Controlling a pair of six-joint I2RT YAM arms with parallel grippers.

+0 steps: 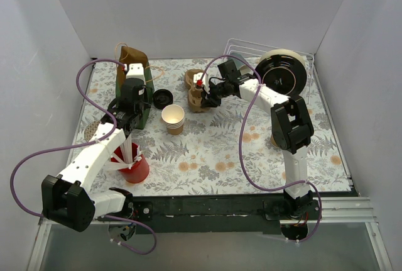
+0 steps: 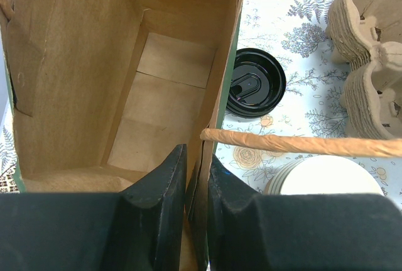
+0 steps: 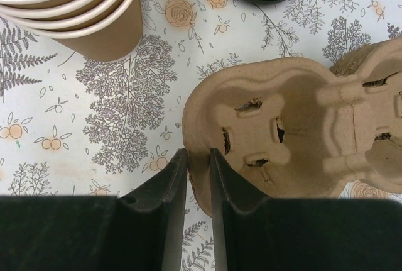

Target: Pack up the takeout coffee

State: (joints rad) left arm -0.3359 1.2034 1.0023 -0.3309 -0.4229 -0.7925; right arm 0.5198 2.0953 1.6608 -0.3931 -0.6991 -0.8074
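Cups point(image 1: 173, 119) stand nested upright at mid-table, long axis vertical, mouths up, a lid point(image 1: 162, 98) flat at their 11 o'clock; only the left wrist view shows the floor inside the bag point(image 2: 75, 63), whose wall the left gripper point(image 2: 196, 158) pinches, while the right gripper point(image 3: 198, 154) pinches the rim of the carrier point(image 3: 282, 132).

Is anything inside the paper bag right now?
Empty: the left wrist view looks into the open paper bag and shows only its bare bottom.

Left arm point(image 1: 94, 154) stretched forward, left gripper point(image 2: 196, 158) pinched narrow on paper bag point(image 2: 75, 63) wall, right arm point(image 1: 290, 126) elbowed up and reached leftward, right gripper point(image 3: 198, 156) seemingly clamped on cup carrier point(image 3: 301, 126) rim
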